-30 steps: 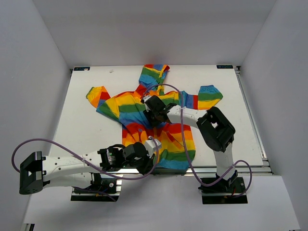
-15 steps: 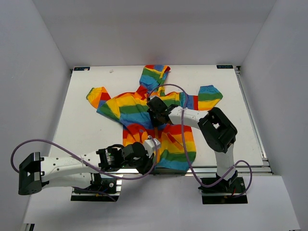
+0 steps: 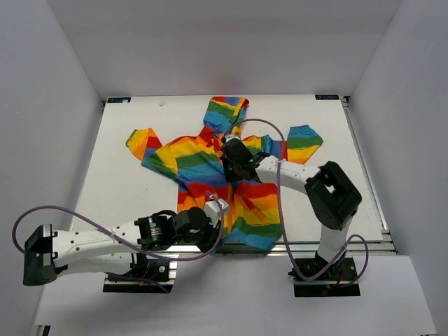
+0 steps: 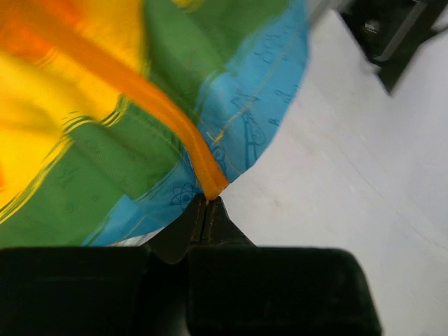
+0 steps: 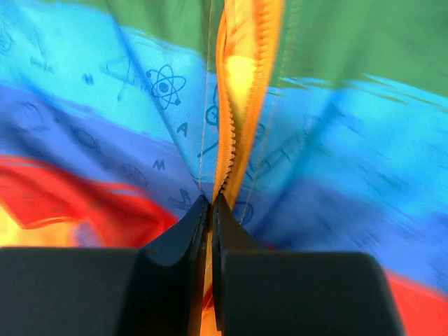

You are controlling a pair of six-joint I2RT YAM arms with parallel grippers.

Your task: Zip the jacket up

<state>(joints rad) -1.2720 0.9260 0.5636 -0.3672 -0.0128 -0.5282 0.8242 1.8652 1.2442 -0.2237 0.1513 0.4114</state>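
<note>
Jacket (image 3: 187,158), a small hooded fabric garment w/ horizontal rainbow stripes, lies spread front-up on the white counter (image 3: 126,192). The hood points to the far edge, sleeves go out both sides, and the hem is at the near edge by the arm bases. Down its middle runs the orange-yellow front zipper band (image 5: 238,77).

Handling, by the look of it: light, soft, limp cloth. It is likely to bunch & slide on the smooth counter if pulled w/o an anchor, so the hem prob. needs tension while the zip travels. It is not fragile, but loose fabric could catch in the teeth. Best holds are the band's bottom tip at the hem & the slider on the band. Striped cloth alone gives poor control.

Left fingers (image 4: 222,229) are pressed fully together, nipping the band's bottom tip at the blue hem corner, just over bare counter. Right fingers (image 5: 234,245) are pinched together too, w/ the band between their tips at the blue stripe, mid-front. Whether they have the slider can't be told: the tips hide it & the view is blurred. The two holds sit well apart along the band.
</note>
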